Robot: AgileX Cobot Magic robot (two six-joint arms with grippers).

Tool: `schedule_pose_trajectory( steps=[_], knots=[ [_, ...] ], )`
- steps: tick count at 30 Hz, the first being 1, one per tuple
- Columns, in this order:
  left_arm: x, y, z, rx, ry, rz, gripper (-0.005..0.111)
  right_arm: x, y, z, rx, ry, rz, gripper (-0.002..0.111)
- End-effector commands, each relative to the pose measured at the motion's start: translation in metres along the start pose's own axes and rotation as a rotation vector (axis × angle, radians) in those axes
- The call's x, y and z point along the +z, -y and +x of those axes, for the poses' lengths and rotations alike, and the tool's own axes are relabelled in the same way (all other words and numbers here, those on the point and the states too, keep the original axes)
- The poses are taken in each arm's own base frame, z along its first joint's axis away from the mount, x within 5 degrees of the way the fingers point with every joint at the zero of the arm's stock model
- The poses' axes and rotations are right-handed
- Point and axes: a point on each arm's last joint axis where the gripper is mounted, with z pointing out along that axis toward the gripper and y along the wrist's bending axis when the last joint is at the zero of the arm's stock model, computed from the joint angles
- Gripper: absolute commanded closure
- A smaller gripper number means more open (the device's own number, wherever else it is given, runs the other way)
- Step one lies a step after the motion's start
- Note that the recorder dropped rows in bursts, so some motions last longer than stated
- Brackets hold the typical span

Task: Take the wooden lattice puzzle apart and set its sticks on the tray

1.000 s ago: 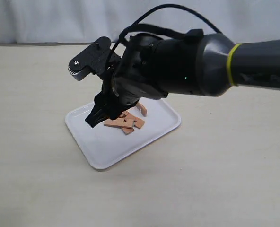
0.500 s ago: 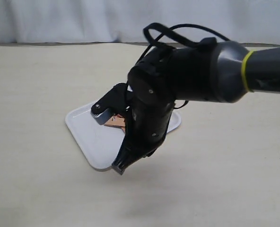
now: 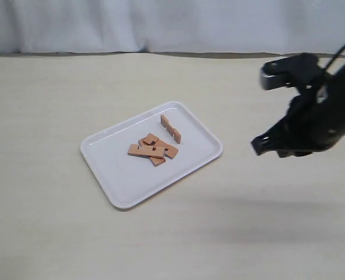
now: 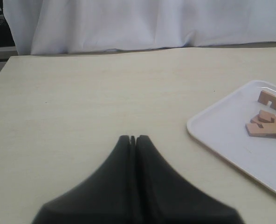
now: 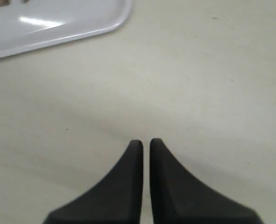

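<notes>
The white tray point(image 3: 120, 181) lies left of centre on the table. On it, loose reddish-brown sticks point(image 3: 154, 150) lie in a small overlapping pile, and one more stick point(image 3: 171, 129) stands on its edge just behind them. No interlocked lattice shows. My right gripper point(image 3: 259, 144) hangs above the table to the right of the tray, well apart from it. Its jaws point(image 5: 146, 141) stand nearly together with nothing between them. My left gripper point(image 4: 133, 137) is shut and empty over bare table, with the tray point(image 4: 231, 144) and sticks point(image 4: 268, 126) off to one side.
A white curtain point(image 3: 161, 23) closes off the back edge of the beige table point(image 3: 44, 221). The right arm's dark body point(image 3: 324, 111) hangs over the table's right side. A corner of the tray point(image 5: 58, 23) shows in the right wrist view.
The right arm, which hung over the tray a second ago, has swung down past its front edge and then away to the right. The sticks on the tray now show in full.
</notes>
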Motion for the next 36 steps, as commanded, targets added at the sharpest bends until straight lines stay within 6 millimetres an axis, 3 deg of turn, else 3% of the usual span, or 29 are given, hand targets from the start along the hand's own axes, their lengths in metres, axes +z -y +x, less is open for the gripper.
schedule_pose_trajectory(
  steps=[1, 7, 22, 36],
  knots=[
    [0.0, 0.0, -0.001, 0.006, 0.012, 0.001, 0.107, -0.026, 0.036, 0.03, 0.181, 0.133, 0.049, 0.104],
    [0.0, 0.0, -0.001, 0.006, 0.012, 0.001, 0.107, -0.06, 0.052, 0.067, 0.288, 0.382, 0.108, 0.104],
    [0.0, 0.0, -0.001, 0.006, 0.012, 0.001, 0.107, -0.104, 0.031, 0.156, 0.223, 1.033, 0.173, 0.104],
    [0.0, 0.0, -0.001, 0.006, 0.012, 0.001, 0.107, -0.135, 0.017, 0.204, 0.217, 1.426, 0.158, 0.104]
  ],
)
